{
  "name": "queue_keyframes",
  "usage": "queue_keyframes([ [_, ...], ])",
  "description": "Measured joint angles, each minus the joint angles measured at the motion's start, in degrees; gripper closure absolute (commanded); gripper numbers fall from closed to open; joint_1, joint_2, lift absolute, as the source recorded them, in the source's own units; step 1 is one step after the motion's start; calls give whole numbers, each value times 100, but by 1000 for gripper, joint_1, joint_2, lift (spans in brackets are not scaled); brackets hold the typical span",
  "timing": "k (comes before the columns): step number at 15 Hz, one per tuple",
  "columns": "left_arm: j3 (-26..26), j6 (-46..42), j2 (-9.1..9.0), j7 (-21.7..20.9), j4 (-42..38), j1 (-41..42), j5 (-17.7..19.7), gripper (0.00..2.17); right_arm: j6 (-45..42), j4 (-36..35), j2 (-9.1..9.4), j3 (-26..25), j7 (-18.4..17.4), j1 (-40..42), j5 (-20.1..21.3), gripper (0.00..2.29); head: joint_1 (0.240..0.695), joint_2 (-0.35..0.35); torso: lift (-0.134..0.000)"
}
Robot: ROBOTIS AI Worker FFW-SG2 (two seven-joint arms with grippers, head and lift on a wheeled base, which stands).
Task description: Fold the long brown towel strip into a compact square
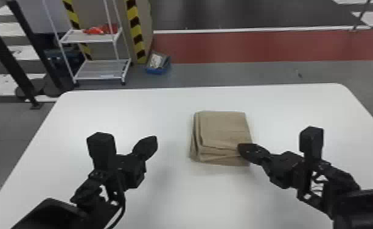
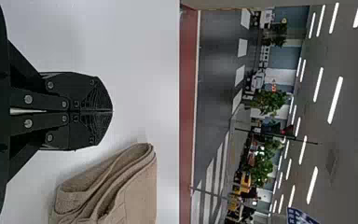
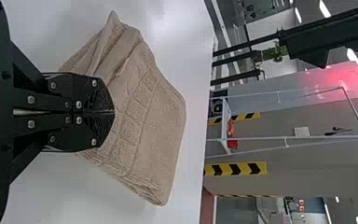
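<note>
- Beyond the white worktop (image 1: 118, 112), a white shelf cart (image 1: 99, 71) with red items (image 1: 94, 30) on its upper shelf stands on the gray floor (image 1: 225, 73).
- Near the cart, a blue bin (image 1: 157, 71) sits on the floor, close to a red floor band (image 1: 255, 45).
- Brown towel (image 1: 225, 126), folded into a roughly square stack, lies flat on the worktop between the two grippers; layers show along its left side and near edge, slightly uneven.
- Left gripper (image 1: 154, 142): above the worktop, apart from the towel, fingers together.
- Right gripper (image 1: 240, 147): fingers together, tips over the towel's near right part; whether they touch it, I cannot tell.
</note>
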Motion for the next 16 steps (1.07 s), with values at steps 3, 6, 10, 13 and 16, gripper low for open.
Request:
queue_keyframes([
  [3, -33, 21, -21, 16, 1, 0, -20, 2142, -166, 55, -72, -61, 7, 25, -28, 1926, 695, 50, -125],
  [6, -40, 54, -24, 44, -66, 23, -36, 2098, -396, -233, -134, -257, 16, 88, -318, 1467, 695, 36, -125],
  [10, 10, -92, 1, 315, -366, 150, -263, 19, -340, -919, -205, -555, -110, 260, -447, 117, 695, 23, -125],
  [13, 33, -369, -19, 515, -543, 220, -442, 29, -340, -1400, -226, -648, -399, 480, -425, 73, 695, 20, -125],
  [16, 51, -444, -69, 687, -652, 229, -495, 33, -147, -1831, -237, -650, -642, 628, -414, 73, 695, 24, -125],
])
